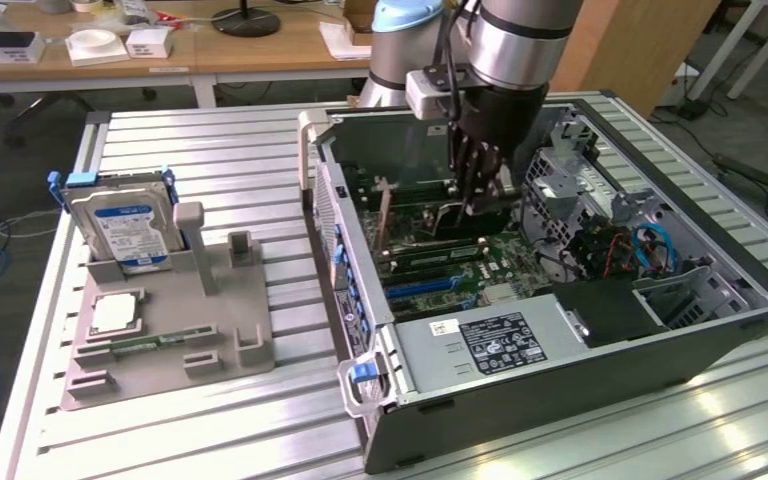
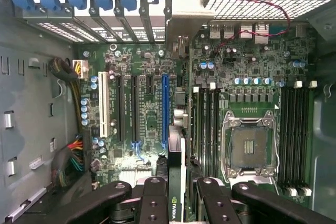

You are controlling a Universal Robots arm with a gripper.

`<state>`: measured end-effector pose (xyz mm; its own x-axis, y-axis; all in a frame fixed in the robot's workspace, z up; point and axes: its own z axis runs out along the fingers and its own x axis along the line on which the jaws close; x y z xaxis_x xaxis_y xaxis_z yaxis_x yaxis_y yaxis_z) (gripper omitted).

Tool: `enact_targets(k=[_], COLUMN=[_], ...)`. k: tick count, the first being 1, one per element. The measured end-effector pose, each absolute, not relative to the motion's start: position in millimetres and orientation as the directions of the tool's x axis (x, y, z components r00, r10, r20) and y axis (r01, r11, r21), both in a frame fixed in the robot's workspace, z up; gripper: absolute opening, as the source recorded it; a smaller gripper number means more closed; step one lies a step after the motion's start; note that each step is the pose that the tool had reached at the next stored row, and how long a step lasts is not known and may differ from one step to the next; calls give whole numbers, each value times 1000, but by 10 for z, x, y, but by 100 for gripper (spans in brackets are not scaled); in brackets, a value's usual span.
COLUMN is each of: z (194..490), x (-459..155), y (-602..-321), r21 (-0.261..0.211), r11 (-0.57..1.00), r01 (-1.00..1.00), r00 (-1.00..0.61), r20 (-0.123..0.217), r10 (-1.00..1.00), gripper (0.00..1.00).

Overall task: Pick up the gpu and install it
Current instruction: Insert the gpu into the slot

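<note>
The gpu is a thin dark card seen edge-on, with a green logo near my fingers. Its silvery end bracket reaches the case's rear slot covers. My gripper is shut on the card from both sides. The card stands upright over the motherboard, just beside the long blue expansion slot; whether it is seated in a slot I cannot tell. In the exterior view, my gripper reaches down into the open computer case, low over the board.
A processor socket and memory slots lie beside the card. The power supply fills the case's near end; cables and a drive cage are at the exterior view's right. Outside, a grey fixture holds a hard drive and processor chip.
</note>
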<state>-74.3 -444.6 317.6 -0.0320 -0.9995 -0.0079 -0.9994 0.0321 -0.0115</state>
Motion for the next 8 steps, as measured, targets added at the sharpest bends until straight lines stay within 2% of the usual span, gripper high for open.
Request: enact_targets(k=[8], z=[3171], x=[-742], y=[-4498], r21=[-12], r11=[32], r01=[-999], r00=[-32], r20=[-8], r10=[-999], gripper=[26])
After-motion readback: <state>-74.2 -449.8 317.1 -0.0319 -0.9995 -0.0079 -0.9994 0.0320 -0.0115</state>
